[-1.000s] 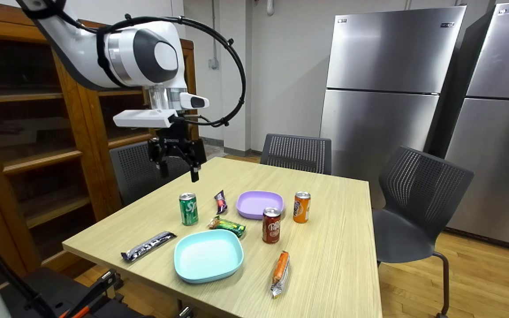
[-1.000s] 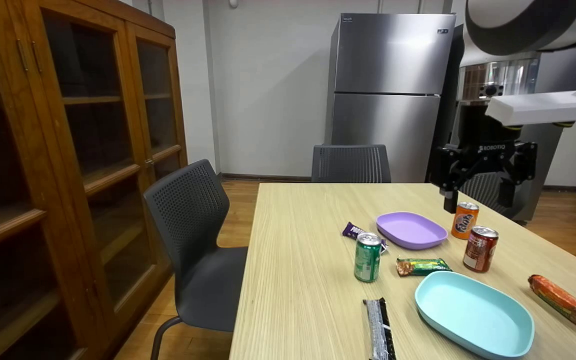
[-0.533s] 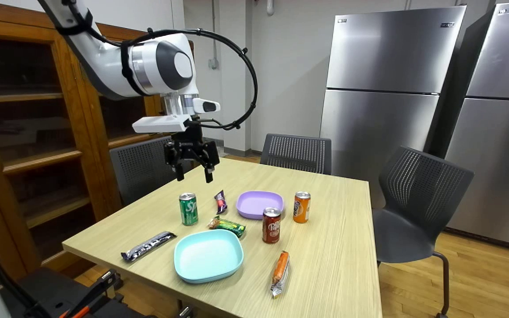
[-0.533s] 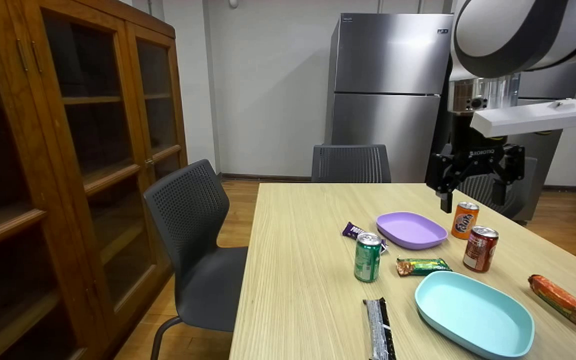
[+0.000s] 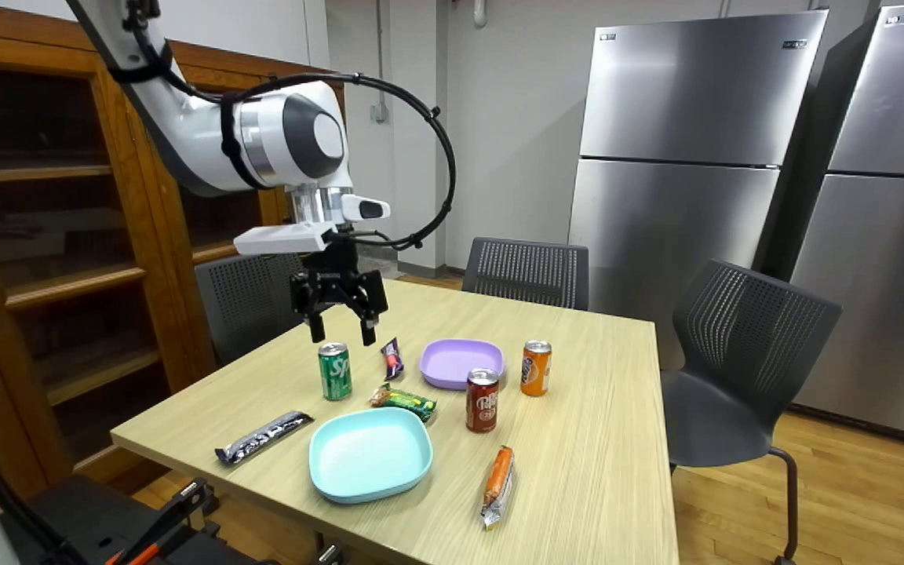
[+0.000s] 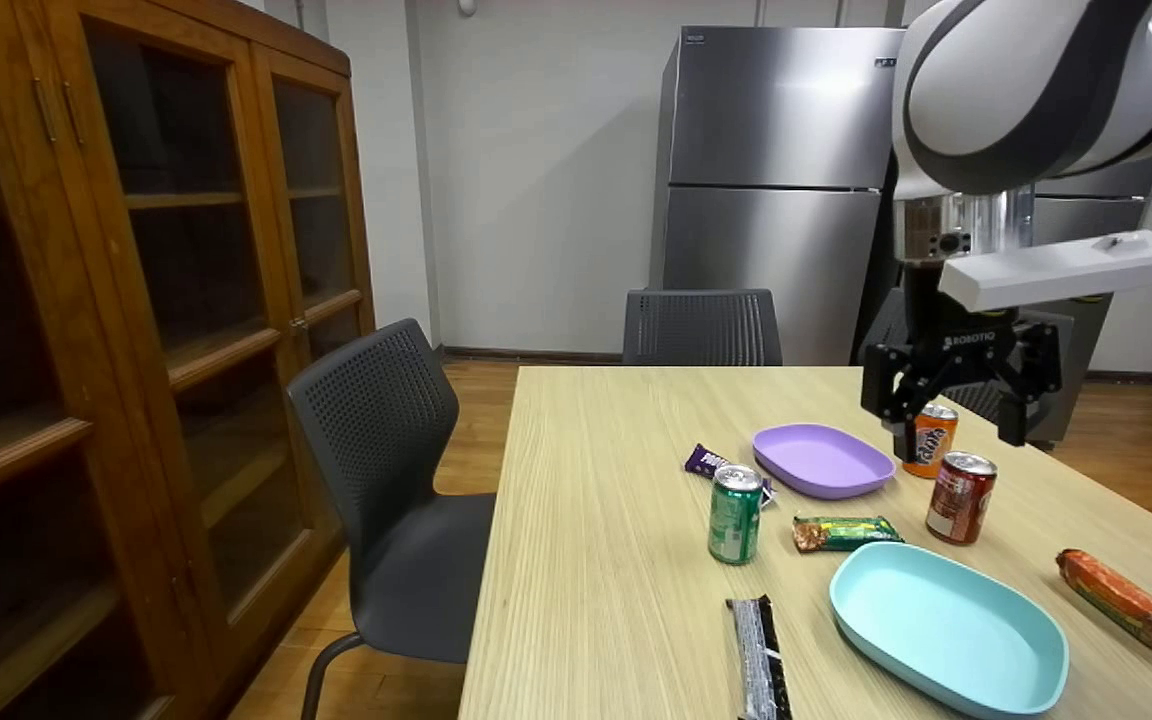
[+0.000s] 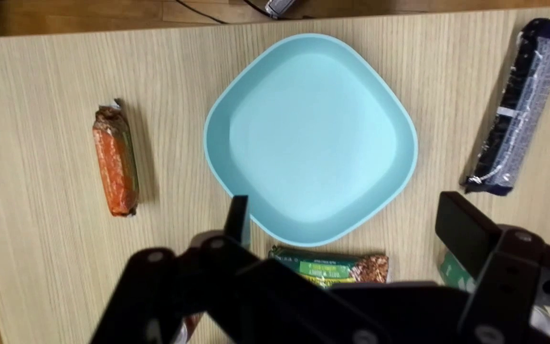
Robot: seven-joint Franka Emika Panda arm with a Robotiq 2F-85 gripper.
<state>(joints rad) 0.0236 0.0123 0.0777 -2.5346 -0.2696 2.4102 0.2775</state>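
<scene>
My gripper (image 5: 343, 331) hangs above the table, jaws spread wide, nothing between them; in an exterior view it overlaps the orange can behind it (image 6: 958, 432). In the wrist view the fingers (image 7: 468, 229) frame a green wrapped bar (image 7: 325, 267), partly covered by the gripper body. Just beyond it lies the pale blue tray (image 7: 313, 138). A green can (image 5: 335, 373) stands upright on the table; the wrist view shows only bits of it behind a finger. The red-brown can (image 5: 482, 402) and orange can (image 5: 536, 369) stand upright too.
A purple tray (image 5: 461, 362) and a purple-wrapped bar (image 5: 392, 359) lie farther back. A silver-black bar (image 7: 518, 110) and an orange bar (image 7: 115, 162) flank the blue tray. Chairs (image 6: 396, 500) stand around the table (image 6: 616, 480), with a wooden cabinet and steel refrigerators beyond.
The arm has come down toward the table, shifting rightward in one exterior view and slightly leftward in another. The gripper stays open, and the objects on the table have not moved.
</scene>
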